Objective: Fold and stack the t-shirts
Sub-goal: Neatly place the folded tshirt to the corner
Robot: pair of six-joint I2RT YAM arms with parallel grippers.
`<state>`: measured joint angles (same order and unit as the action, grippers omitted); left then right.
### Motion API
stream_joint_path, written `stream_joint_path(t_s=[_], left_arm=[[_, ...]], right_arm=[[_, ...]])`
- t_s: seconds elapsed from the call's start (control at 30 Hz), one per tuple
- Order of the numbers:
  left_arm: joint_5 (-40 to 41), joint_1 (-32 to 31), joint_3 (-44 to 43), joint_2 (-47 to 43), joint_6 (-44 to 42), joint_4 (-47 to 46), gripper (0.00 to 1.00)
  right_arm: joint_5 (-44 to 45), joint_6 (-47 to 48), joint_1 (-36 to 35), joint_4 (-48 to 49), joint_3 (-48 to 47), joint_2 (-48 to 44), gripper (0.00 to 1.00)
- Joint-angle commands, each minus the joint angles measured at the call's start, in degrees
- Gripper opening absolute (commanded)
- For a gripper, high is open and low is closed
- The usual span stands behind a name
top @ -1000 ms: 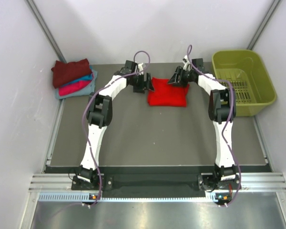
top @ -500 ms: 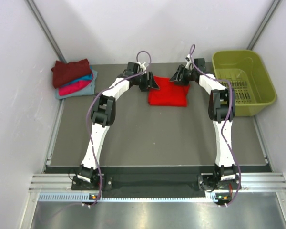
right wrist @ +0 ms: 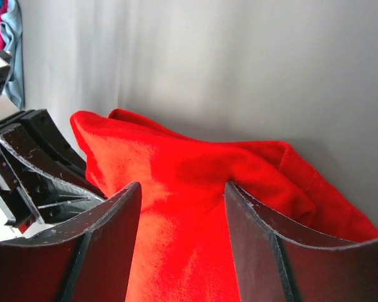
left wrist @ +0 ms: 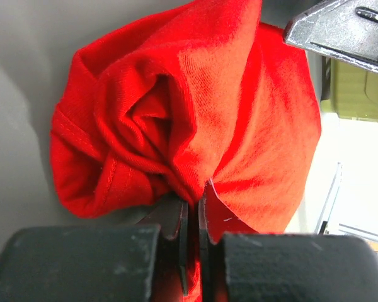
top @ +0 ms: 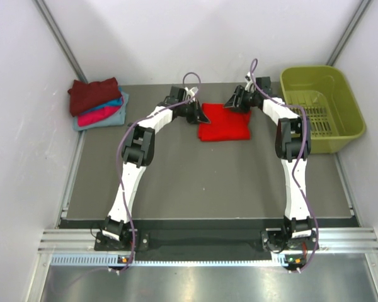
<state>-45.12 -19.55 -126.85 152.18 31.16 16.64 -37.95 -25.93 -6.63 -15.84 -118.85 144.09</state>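
Your left tool (top: 201, 115) is clenched on a bunched fold at the 9 o'clock edge of the red shirt (top: 225, 129), lying at 12 o'clock on the table (top: 195, 182); your right tool (top: 233, 104) stands released over its 1 o'clock corner. Close the right there before pulling, then draw both sides level to smooth the bunch. The basket (top: 310, 69) at 2 o'clock shows no shirt inside.

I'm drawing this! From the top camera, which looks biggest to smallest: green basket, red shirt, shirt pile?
1. green basket, clearly biggest.
2. shirt pile.
3. red shirt.
The pile and the red shirt look nearly the same size, so their order is unsure.
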Motion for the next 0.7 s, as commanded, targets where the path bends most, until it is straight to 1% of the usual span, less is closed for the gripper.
stream_joint_path(t_s=[0.0,0.07,0.1,0.2,0.23,0.27,0.3,0.33,0.37,0.57,0.67], left_arm=[[1.70,0.30,0.11,-1.08,-4.42,2.60,0.00],[2.93,1.61,-0.15,-2.49,-6.36,4.53,0.00],[4.85,2.14,-0.16,-4.33,-8.63,6.80,0.00],[6.88,4.25,-1.21,-8.03,-13.64,11.28,0.00],[7.50,4.78,-1.30,-9.17,-15.06,12.35,0.00],[8.12,5.83,-1.91,-11.01,-15.94,13.75,0.00],[8.38,6.45,-2.09,-12.07,-17.61,15.51,0.00],[8.56,7.85,-2.18,-13.21,-18.49,16.48,0.00],[8.91,8.47,-2.18,-15.05,-19.37,17.36,0.00],[10.67,14.62,-3.23,-20.07,-25.87,25.09,0.00],[12.86,17.17,-3.93,-22.18,-29.22,26.77,0.00]], right_arm=[[0.86,1.85,-0.22,1.16,0.72,-2.67,0.56],[0.87,2.03,0.21,0.98,0.98,-4.95,0.57],[0.95,2.20,0.83,0.89,1.07,-5.92,0.57],[3.14,3.25,1.97,-0.59,1.86,-9.61,0.62],[3.85,3.69,2.76,-0.95,2.30,-10.66,0.69],[5.16,5.61,3.03,-1.47,3.17,-12.33,0.81],[6.04,6.67,3.38,-2.78,3.62,-13.13,0.86],[7.70,7.73,3.90,-3.49,4.06,-13.74,0.97],[8.16,9.22,4.17,-4.02,4.93,-14.79,1.00],[10.80,11.43,4.96,-5.70,9.85,-18.49,1.00],[10.71,11.69,4.79,-5.78,11.26,-19.72,1.00]])
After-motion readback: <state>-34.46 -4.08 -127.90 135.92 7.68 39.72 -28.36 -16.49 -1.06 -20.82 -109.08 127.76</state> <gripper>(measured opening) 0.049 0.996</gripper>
